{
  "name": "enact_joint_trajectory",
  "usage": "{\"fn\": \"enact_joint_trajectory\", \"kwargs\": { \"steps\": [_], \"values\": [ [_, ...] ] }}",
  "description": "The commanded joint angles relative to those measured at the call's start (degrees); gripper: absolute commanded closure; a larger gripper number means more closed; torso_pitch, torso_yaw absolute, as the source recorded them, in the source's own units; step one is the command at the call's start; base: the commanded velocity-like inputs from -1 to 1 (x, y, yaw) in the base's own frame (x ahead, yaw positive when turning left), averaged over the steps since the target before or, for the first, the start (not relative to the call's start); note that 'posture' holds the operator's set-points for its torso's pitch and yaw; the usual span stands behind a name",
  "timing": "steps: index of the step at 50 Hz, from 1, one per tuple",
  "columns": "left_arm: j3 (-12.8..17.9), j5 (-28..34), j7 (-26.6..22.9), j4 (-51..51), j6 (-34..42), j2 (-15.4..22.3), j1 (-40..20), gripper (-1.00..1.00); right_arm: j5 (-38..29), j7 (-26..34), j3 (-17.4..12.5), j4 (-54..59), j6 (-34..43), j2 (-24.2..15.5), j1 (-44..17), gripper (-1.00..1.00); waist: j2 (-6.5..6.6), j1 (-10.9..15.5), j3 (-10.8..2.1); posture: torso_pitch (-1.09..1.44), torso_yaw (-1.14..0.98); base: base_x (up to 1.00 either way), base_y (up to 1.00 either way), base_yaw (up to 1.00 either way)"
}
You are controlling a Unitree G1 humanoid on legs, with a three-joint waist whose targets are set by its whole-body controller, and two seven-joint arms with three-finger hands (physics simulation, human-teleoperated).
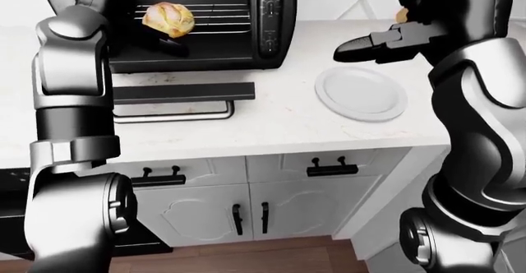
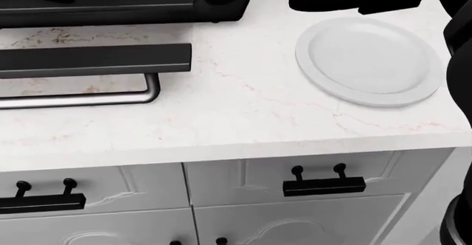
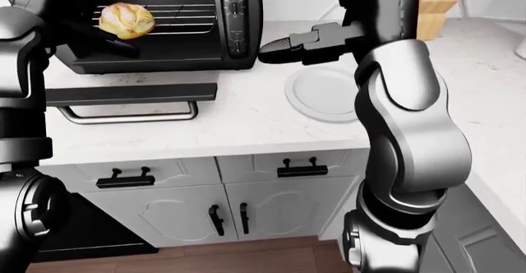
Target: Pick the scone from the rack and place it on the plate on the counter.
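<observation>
The golden scone [image 1: 168, 19] is at the left of the wire rack [image 1: 217, 17] inside the open black toaster oven [image 1: 271, 14]. My left arm [image 1: 69, 57] rises along the left of the left-eye view. One dark finger [image 1: 164, 43] of my left hand lies just under the scone; the rest of the hand is lost against the dark oven. The white plate [image 2: 369, 59] lies on the counter to the right of the oven. My right hand [image 1: 357, 48] hovers over the plate's upper left rim, fingers stretched out to the left, empty.
The oven door [image 1: 180, 93] lies folded down flat over the counter [image 2: 243, 117], its bar handle [image 1: 172, 114] toward me. A knife block [image 3: 431, 1] stands at the upper right. White cabinets with black handles [image 2: 325, 185] are below the counter edge.
</observation>
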Motion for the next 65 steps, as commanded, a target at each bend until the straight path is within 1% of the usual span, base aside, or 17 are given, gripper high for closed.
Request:
{"fn": "enact_joint_trajectory", "kwargs": {
  "steps": [1, 9, 13, 16, 28, 29, 32, 33, 34, 35, 36, 39, 44, 49, 50, 55, 65],
  "values": [
    [0.53, -0.01, 0.82, -1.56, -1.9, 0.78, -2.17, -1.0, -0.2, -0.21, -0.5, -1.01, -1.55, -0.56, -1.68, -1.0, 0.17, 0.0, -1.73, 0.0, 0.0, 0.0, 0.0, 0.0],
    [0.29, 0.1, 0.81, -0.9, -1.82, 0.8, -2.39, -1.0, -0.11, -0.24, -0.52, -0.73, -1.61, -0.71, -1.93, -1.0, 0.2, -0.02, -1.81, 0.0, 0.0, 0.0, 0.0, 0.0],
    [0.35, 0.16, 0.8, -1.04, -1.58, 0.86, -2.34, -0.92, -0.1, -0.24, -0.41, -0.39, -1.81, -0.61, -2.22, -1.0, 0.2, -0.04, -1.78, 0.0, 0.0, 0.0, 0.0, 0.0],
    [0.27, 0.2, 0.4, -1.53, -1.2, 0.87, -2.08, -0.73, -0.13, -0.19, -0.34, -0.25, -1.71, -0.67, -2.53, -1.0, 0.23, -0.07, -1.78, 0.0, 0.0, 0.0, 0.0, 0.0],
    [0.2, 0.99, -0.37, -2.45, -0.88, 1.02, -1.07, -0.43, 0.04, -0.31, -0.57, -0.97, -0.9, -0.98, -2.71, -1.0, 0.25, -0.04, -1.72, 0.0, 0.0, 0.0, 0.0, 0.0],
    [0.26, 1.02, -0.34, -2.41, -0.89, 0.99, -1.07, -0.31, 0.03, -0.32, -0.55, -0.93, -0.98, -0.96, -2.68, -1.0, 0.25, -0.05, -1.71, 0.0, 0.0, 0.0, 0.0, 0.0],
    [0.26, 1.16, -0.52, -2.44, -0.87, 0.99, -1.01, -0.22, 0.1, -0.28, -0.75, -1.26, -0.91, -1.01, -2.29, -1.0, 0.24, -0.03, -1.7, 0.0, 0.0, 0.0, 0.0, 0.0],
    [0.29, 1.25, -0.42, -2.39, -0.91, 1.01, -1.14, -0.03, 0.07, -0.32, -0.68, -1.15, -1.08, -0.97, -2.26, -1.0, 0.24, -0.02, -1.71, 0.0, 0.0, 0.0, 0.0, 0.0],
    [0.3, 1.25, -0.5, -2.47, -0.82, 0.98, -1.13, 0.0, 0.05, -0.3, -0.68, -1.16, -1.11, -1.02, -2.2, -1.0, 0.24, -0.01, -1.72, 0.0, 0.0, 0.0, 0.0, 0.0],
    [0.26, 1.28, -0.68, -2.67, -0.7, 0.95, -0.99, 0.23, 0.17, -0.29, -0.85, -1.46, -0.89, -1.06, -2.09, -1.0, 0.25, 0.0, -1.73, 0.0, 0.0, 0.0, 0.0, 0.0],
    [0.31, 1.32, -0.62, -2.68, -0.73, 0.96, -1.02, 0.3, 0.2, -0.3, -0.85, -1.56, -0.84, -1.09, -2.06, -1.0, 0.25, 0.0, -1.74, 0.0, 0.0, 0.0, 0.0, 0.0],
    [0.27, 1.39, -0.78, -2.78, -0.64, 0.9, -0.93, 0.31, 0.26, -0.37, -0.86, -1.65, -0.84, -1.11, -1.98, -1.0, 0.28, 0.07, -1.74, 0.0, 0.0, 0.0, 0.0, 0.0],
    [0.2, 1.55, -0.83, -2.3, -0.83, 0.81, -1.13, 0.58, 0.21, -0.43, -0.78, -1.39, -1.15, -1.12, -1.86, -1.0, 0.31, 0.06, -1.78, 0.0, 0.0, 0.0, 0.0, 0.0],
    [0.24, 1.73, -1.24, -2.74, -0.53, 0.93, -1.04, 0.68, 0.42, -0.45, -0.92, -1.73, -0.65, -1.29, -2.11, -1.0, 0.35, 0.02, -1.81, 0.0, 0.0, 0.0, 0.0, 0.0],
    [0.2, 1.8, -1.24, -2.69, -0.56, 0.94, -1.09, 0.77, 0.47, -0.48, -0.96, -1.72, -0.61, -1.27, -2.18, -1.0, 0.36, 0.02, -1.8, 0.0, 0.0, 0.0, 0.0, 0.0],
    [0.13, 2.06, -1.52, -2.65, -0.31, 1.02, -1.92, 0.99, 0.47, -0.51, -0.7, -1.16, -0.74, -1.3, -2.78, -1.0, 0.38, 0.0, -1.79, 0.0, 0.0, 0.0, 0.0, 0.0],
    [0.25, 2.59, -2.41, -4.99, 1.47, 1.61, -2.69, 1.0, 0.52, -0.41, -0.84, -1.26, -0.32, -1.51, -3.21, -1.0, 0.28, -0.07, -1.65, 0.0, 0.0, 0.0, 0.0, 0.0]
  ]
}}
